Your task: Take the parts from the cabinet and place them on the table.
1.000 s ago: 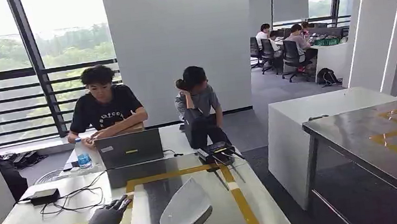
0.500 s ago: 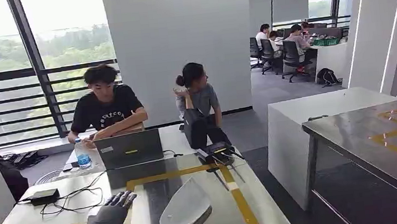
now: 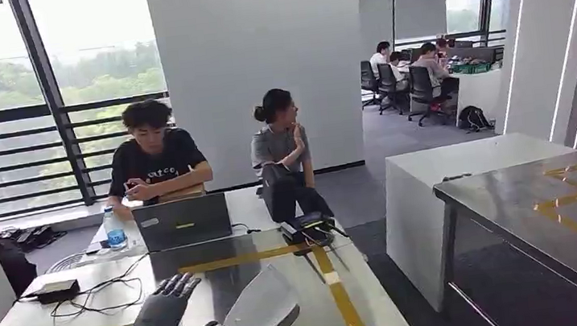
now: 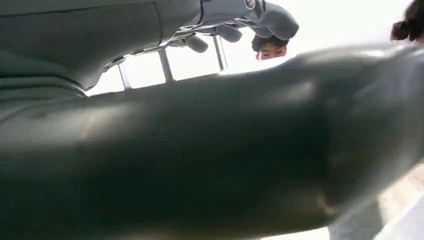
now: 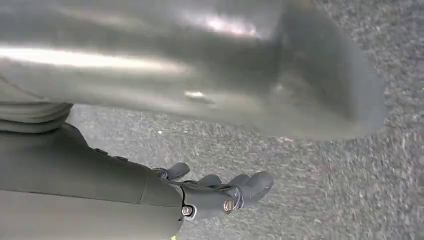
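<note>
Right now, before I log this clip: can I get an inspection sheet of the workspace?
Surface: glossy table marked with yellow tape.
Job's things: silver part at the near edge.
Clutter: laptop, bottle, black box, black device.
Robot hands: left robot hand with fingers spread against the part, grip unclear; right robot hand empty above carpet.
Cables: loose cables by the black box.
Surroundings: two people seated behind the table; steel bench to the right; more people at far desks.
</note>
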Controlling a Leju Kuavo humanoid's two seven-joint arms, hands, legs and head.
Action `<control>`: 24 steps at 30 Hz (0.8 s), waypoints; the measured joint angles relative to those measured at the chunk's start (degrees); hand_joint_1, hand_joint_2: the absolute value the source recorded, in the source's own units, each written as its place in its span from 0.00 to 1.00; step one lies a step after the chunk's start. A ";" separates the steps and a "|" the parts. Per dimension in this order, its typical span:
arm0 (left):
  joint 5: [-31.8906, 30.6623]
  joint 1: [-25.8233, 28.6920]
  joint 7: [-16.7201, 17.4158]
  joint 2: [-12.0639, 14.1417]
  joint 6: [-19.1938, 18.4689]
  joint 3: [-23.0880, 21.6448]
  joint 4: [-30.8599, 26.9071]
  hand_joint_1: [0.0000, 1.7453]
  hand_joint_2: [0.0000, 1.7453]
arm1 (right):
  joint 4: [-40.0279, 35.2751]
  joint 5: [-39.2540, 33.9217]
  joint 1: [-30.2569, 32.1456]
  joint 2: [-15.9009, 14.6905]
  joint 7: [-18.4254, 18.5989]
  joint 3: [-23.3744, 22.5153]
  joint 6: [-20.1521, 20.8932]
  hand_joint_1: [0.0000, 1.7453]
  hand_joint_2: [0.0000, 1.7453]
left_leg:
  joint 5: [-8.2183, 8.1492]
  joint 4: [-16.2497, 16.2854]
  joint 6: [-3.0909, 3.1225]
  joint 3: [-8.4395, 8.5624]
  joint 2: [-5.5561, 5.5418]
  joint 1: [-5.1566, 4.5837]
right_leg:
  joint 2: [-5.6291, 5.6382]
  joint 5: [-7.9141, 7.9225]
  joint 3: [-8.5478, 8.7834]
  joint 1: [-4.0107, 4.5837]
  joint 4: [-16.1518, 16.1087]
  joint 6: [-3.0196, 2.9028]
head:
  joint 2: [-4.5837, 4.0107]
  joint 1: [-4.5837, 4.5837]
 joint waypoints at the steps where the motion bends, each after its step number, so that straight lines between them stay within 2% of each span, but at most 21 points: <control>1: 0.00 -0.07 0.02 -0.02 0.07 0.07 -0.04 0.00 0.00 | 0.02 -0.02 0.16 -0.04 0.07 0.00 0.00 0.00 0.00 | 0.15 -0.26 -0.24 0.01 -0.04 0.00 | -0.15 -0.14 -0.24 0.12 0.28 -0.67 | 0.00 -0.06; 3: -0.09 -0.07 0.00 -0.17 0.09 0.11 -0.07 0.00 0.00 | 0.02 0.02 0.10 0.00 0.07 0.00 0.02 0.00 0.00 | 0.32 -0.72 -0.76 -0.12 -0.19 0.10 | -0.21 -0.10 -0.37 0.10 0.54 -1.66 | 0.00 -0.04; 4: -0.09 -0.08 0.00 -0.15 0.09 0.13 -0.09 0.00 0.00 | 0.02 0.02 0.07 0.00 0.07 0.00 0.00 0.00 0.00 | -0.20 -0.29 -1.01 -0.15 -0.10 0.21 | -0.26 0.01 -0.29 0.03 0.38 -2.23 | 0.00 -0.11; 5: -0.09 -0.17 0.00 -0.13 0.09 0.20 -0.11 0.00 0.00 | 0.02 0.02 0.07 0.00 0.07 0.00 0.00 0.00 0.00 | -1.41 1.49 -1.03 -0.87 0.02 0.21 | -0.25 -0.05 -0.29 0.06 0.36 -2.52 | 0.00 -0.15; 8: -0.09 -0.20 0.00 -0.13 0.09 0.39 0.00 0.00 0.00 | 0.02 0.00 0.13 0.00 0.07 -0.02 0.00 0.00 0.00 | -7.65 14.64 -1.05 -7.19 0.01 -0.07 | -0.25 0.09 -0.55 0.47 0.34 -3.00 | 0.00 -0.17; 9: -0.09 -0.11 0.00 -0.13 0.09 0.39 0.13 0.00 0.00 | 0.02 0.00 0.14 0.00 0.07 -0.02 0.00 0.00 0.00 | -8.41 18.03 -0.80 -8.94 0.01 -0.14 | -0.25 0.15 -0.65 0.72 0.35 -3.12 | 0.00 -0.17; 10: -0.11 -0.05 0.00 -0.13 0.09 0.42 0.20 0.00 0.00 | 0.02 0.00 0.14 0.00 0.07 -0.02 0.00 0.00 0.00 | -7.85 18.16 -0.54 -9.09 0.01 -0.23 | -0.25 0.20 -0.66 0.88 0.35 -3.20 | 0.00 -0.17; 11: -0.11 -0.05 0.00 -0.13 0.09 0.44 0.20 0.00 0.00 | 0.02 0.02 0.13 0.00 0.07 -0.02 0.00 0.00 0.00 | -5.74 15.51 0.03 -7.84 0.00 -0.49 | -0.24 0.24 -0.68 1.13 0.35 -3.26 | 0.00 -0.19; 12: -0.11 -0.12 0.00 -0.13 0.09 0.48 0.17 0.00 0.00 | 0.02 0.02 0.12 0.00 0.04 -0.02 0.00 0.00 0.00 | -3.32 11.22 0.70 -5.70 -0.01 -0.79 | -0.23 0.29 -0.63 1.31 0.35 -3.30 | 0.00 -0.19; 13: -0.11 -0.25 -0.02 -0.13 0.09 0.52 0.15 0.00 0.00 | 0.02 0.02 0.10 0.00 0.00 -0.02 0.00 0.00 0.00 | -0.72 5.46 1.53 -2.74 -0.04 -1.23 | -0.22 0.35 -0.56 1.48 0.35 -3.33 | 0.00 -0.19; 14: -0.11 -0.43 -0.06 -0.11 0.09 0.55 0.07 0.00 0.00 | 0.02 0.04 0.10 0.04 0.00 -0.02 0.00 0.00 0.00 | -0.11 1.02 2.36 -0.75 -0.02 -1.81 | -0.23 0.49 -0.58 1.44 0.33 -3.26 | 0.00 -0.19; 15: -0.11 -0.47 -0.28 -0.13 0.09 0.61 0.00 0.00 0.00 | 0.04 0.04 0.09 0.28 0.00 -0.02 0.00 0.00 0.00 | -0.60 0.61 2.43 -0.60 0.25 -1.93 | -0.28 0.68 -0.72 1.69 0.30 -2.93 | 0.00 -0.13; 16: -0.15 -0.56 -0.37 -0.17 0.09 0.66 -0.06 0.00 0.00 | 0.02 0.04 0.10 0.20 0.00 -0.02 0.00 0.00 0.00 | -0.13 0.18 2.09 -0.60 0.32 -2.05 | -0.32 0.83 -0.88 1.51 0.27 -2.68 | 0.00 -0.31; 17: -0.15 -0.56 -0.46 -0.18 0.11 0.74 -0.07 0.00 0.00 | 0.02 0.04 0.12 0.18 0.02 -0.02 0.02 0.00 0.00 | -0.07 0.18 2.12 -0.90 0.25 -2.22 | -0.39 1.00 -0.85 1.34 0.06 -2.34 | 0.00 -0.26; 18: -0.15 -0.55 -0.68 -0.17 0.13 0.83 -0.09 0.00 0.00 | 0.04 0.04 0.13 0.29 0.09 -0.04 0.07 0.00 0.00 | 0.11 0.16 2.32 -0.97 0.21 -2.36 | -0.45 1.26 -0.73 1.26 -0.30 -1.95 | 0.00 -0.28; 19: -0.15 -0.59 -0.90 -0.17 0.15 0.90 -0.18 0.00 0.00 | 0.04 0.02 0.16 0.39 0.11 -0.02 0.09 0.00 0.00 | 0.69 -0.49 2.66 -0.61 0.15 -2.08 | -0.43 1.49 -0.69 1.52 -0.51 -1.51 | 0.00 -0.28; 20: -0.15 -0.62 -0.96 -0.31 0.15 0.90 -0.31 0.00 0.00 | 0.04 0.02 0.15 0.44 0.26 -0.02 0.09 0.00 0.00 | 1.34 -0.98 2.77 -0.29 0.36 -1.68 | -0.51 1.02 -0.91 1.20 0.17 -1.34 | 0.00 -0.24; 21: -0.15 -0.71 -0.98 -0.42 0.15 0.92 -0.31 0.00 0.00 | 0.04 0.00 0.14 0.46 0.26 -0.02 0.04 0.00 0.00 | 1.67 -1.16 3.20 -0.39 0.28 -1.66 | -0.60 -0.56 -1.66 1.32 1.76 -1.08 | 0.00 -0.22; 23: -0.15 -0.75 -0.98 -0.57 0.09 1.05 -0.26 0.00 0.00 | 0.04 -0.13 0.14 0.46 0.50 -0.02 0.00 0.00 0.00 | 1.93 -1.11 3.50 -0.81 0.38 -1.69 | -0.59 -5.61 -5.46 1.31 10.73 -0.61 | 0.00 -0.13; 24: -0.15 -0.75 -0.96 -0.66 -0.02 1.07 -0.20 0.00 0.00 | 0.04 -0.29 0.18 0.46 0.79 -0.04 0.00 0.00 0.00 | 2.02 -1.02 3.53 -1.03 0.39 -1.70 | -0.59 -7.13 -7.20 1.33 14.79 -0.42 | 0.00 -0.09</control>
